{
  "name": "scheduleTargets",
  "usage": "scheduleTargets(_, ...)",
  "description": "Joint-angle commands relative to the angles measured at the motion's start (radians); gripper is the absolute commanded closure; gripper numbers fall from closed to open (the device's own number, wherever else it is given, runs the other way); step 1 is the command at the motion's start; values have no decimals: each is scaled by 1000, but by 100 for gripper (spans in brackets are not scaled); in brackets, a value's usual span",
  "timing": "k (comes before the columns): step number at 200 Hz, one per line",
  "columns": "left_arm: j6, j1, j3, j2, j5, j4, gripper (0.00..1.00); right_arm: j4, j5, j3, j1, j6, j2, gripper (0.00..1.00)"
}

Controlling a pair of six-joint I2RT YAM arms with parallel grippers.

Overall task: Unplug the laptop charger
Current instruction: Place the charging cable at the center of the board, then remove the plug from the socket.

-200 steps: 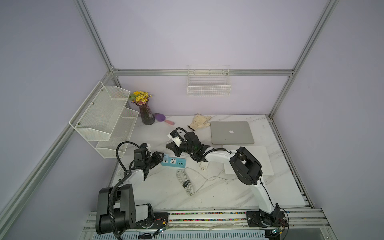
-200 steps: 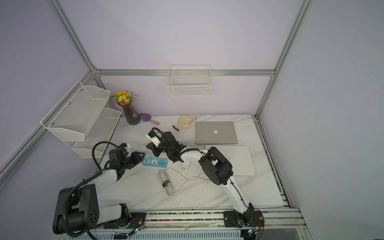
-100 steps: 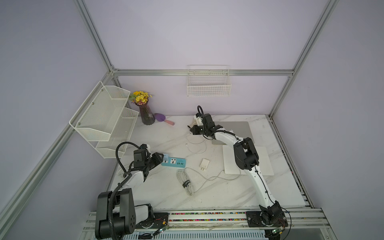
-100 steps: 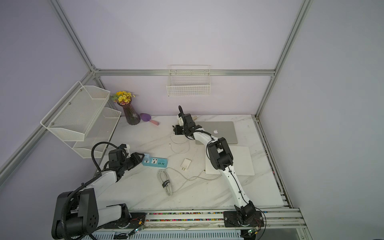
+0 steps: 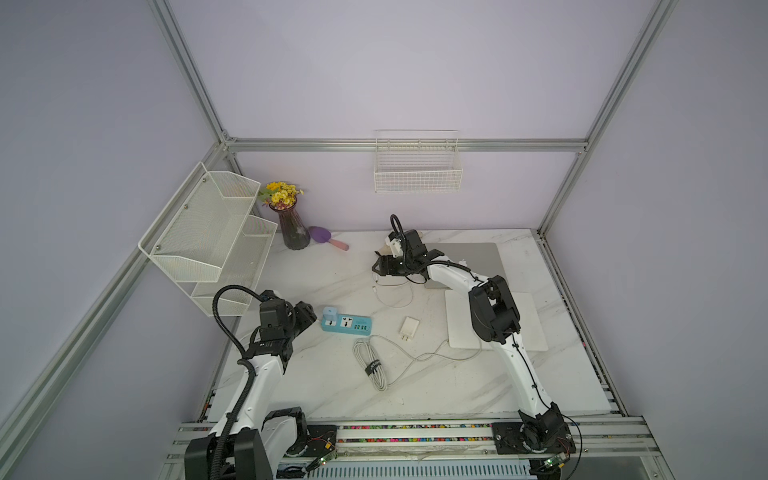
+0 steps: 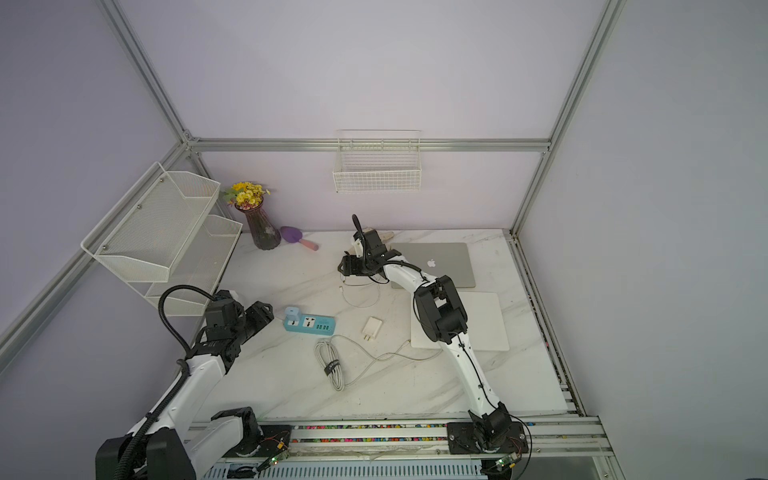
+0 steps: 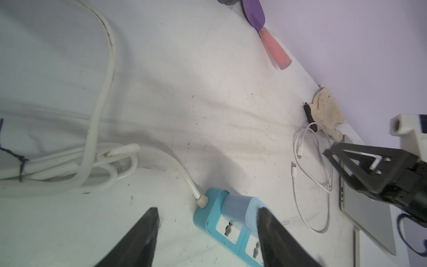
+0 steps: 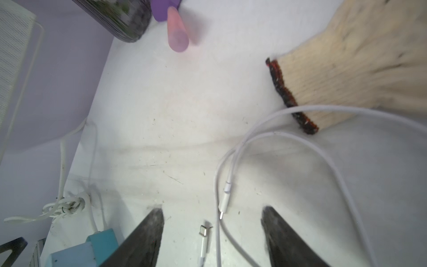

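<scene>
Near the middle of the table [image 5: 332,395] we find another charger brick [image 5: 409,328] lying flat with its prongs bare, just beside the blue power strip [image 5: 347,324] and out of its sockets. The laptop charger's thin white cable [image 5: 395,293] lies in a loose loop farther back, between the strip and the laptop [image 6: 440,259], which sits closed toward the far right corner. In the right wrist view both connectors [image 8: 204,231] rest free on the marble, joined to nothing.

What has changed is the grip. A moment ago our right gripper [image 8: 211,215] was pinched shut beside the laptop's left edge. Now its jaws stand wide over the dropped cable ends and hold nothing.

Our left gripper [image 7: 206,211], at the end of the strip nearest the table's left edge, has spread wide too. We cannot tell whether one finger touches the pale blue adapter [image 7: 240,208] plugged in there.

We judge only the charger's cable free; its pale blue adapter is still plugged into the strip. The unplugging is not done yet, and drawing the adapter out of the strip is still left.
</scene>
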Motion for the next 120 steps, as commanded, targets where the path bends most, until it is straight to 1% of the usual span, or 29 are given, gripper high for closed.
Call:
scheduleTargets(1, -36, 1, 24, 53, -43, -7, 32, -9, 43, -21, 18, -76, -139, 31)
scheduleTargets(9, -40, 1, 23, 85, -23, -1, 33, 47, -5, -77, 30, -117, -179, 33)
scheduleTargets(27, -45, 5, 11, 165, 44, 49, 36, 227, -153, -231, 73, -229, -250, 33)
scheduleTargets(39, -47, 7, 7, 215, 85, 83, 39, 229, -187, -238, 114, -317, -243, 33)
scheduleTargets(58, -42, 8, 13, 278, 131, 114, 44, 108, -183, -184, 189, -493, -192, 32)
scheduleTargets(78, -22, 8, 33, 333, 154, 112, 48, 72, -134, -194, 263, -645, -167, 31)
scheduleTargets(92, -15, 10, 35, 352, 149, 109, 48, 80, -128, -196, 285, -677, -153, 29)
scheduleTargets(106, -10, 10, 31, 363, 148, 116, 49, 90, -168, -187, 291, -681, -134, 28)
scheduleTargets(120, -5, 9, 31, 372, 146, 118, 48, 74, -167, -160, 299, -691, -103, 27)
